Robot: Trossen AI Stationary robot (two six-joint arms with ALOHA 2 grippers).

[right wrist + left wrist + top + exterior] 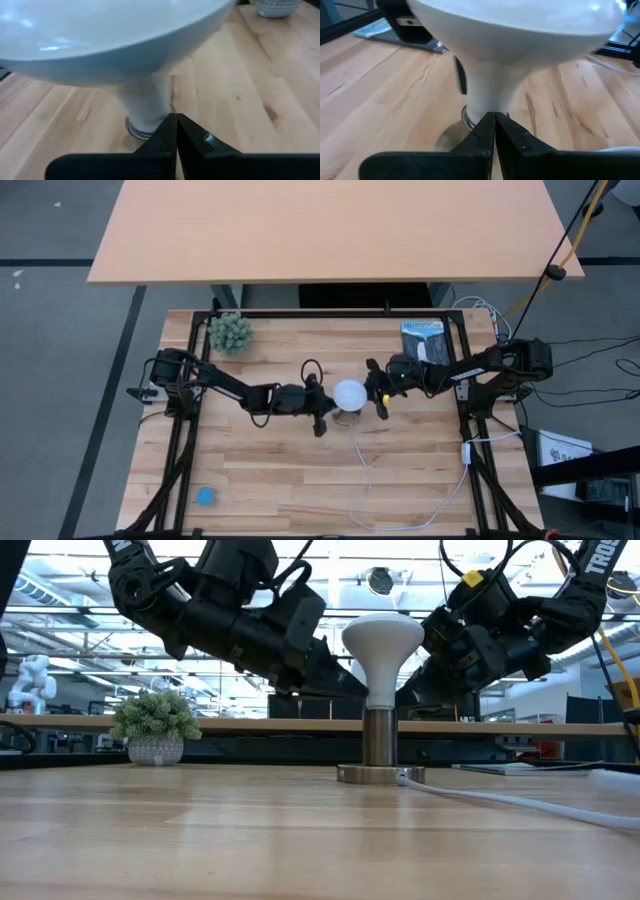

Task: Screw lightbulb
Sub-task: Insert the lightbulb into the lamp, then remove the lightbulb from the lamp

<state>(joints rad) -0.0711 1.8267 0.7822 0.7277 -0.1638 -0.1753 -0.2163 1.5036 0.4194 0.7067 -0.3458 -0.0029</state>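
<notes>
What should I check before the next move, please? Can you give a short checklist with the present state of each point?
1. The lightbulb stands upright in the socket: ok.
2. Socket base flat on the table: ok.
3. Left gripper beside the bulb, fingers shut, holding nothing: ok.
4. Right gripper on the other side of the bulb, shut and holding nothing: ok.
5. White cord runs away from both arms toward the table's near edge: ok.
6. Bulb screwed fully home: cannot tell, the thread is hidden inside the socket.
</notes>
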